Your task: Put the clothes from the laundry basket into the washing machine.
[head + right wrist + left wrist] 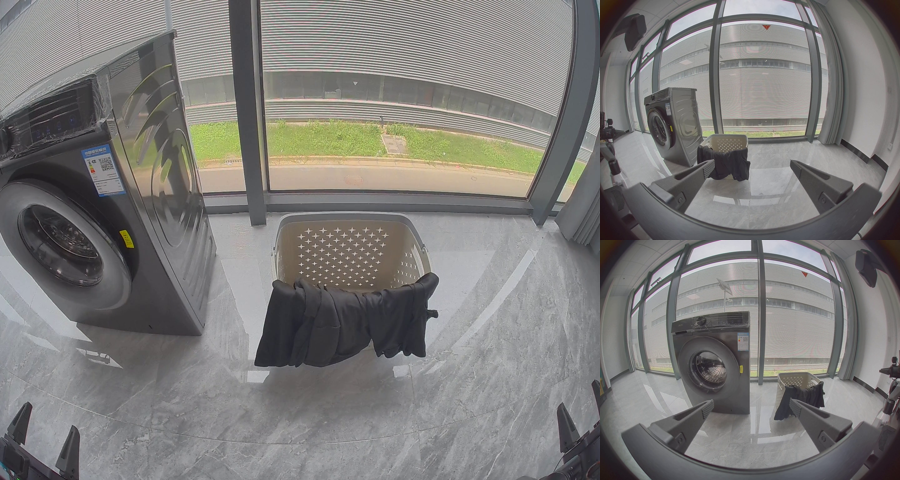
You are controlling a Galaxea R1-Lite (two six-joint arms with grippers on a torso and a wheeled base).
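The left gripper [751,402] and the right gripper [751,162], two in all, are high above the floor with fingers spread wide, holding nothing. Ahead stands one laundry basket [350,217]. One black garment [337,325] hangs over its near rim. One washing machine [94,206] stands to the basket's left, apart from it.

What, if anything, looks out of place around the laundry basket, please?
The black garment hangs over the near rim of the laundry basket, mostly outside rather than lying inside. The washing machine has plastic wrap on top.
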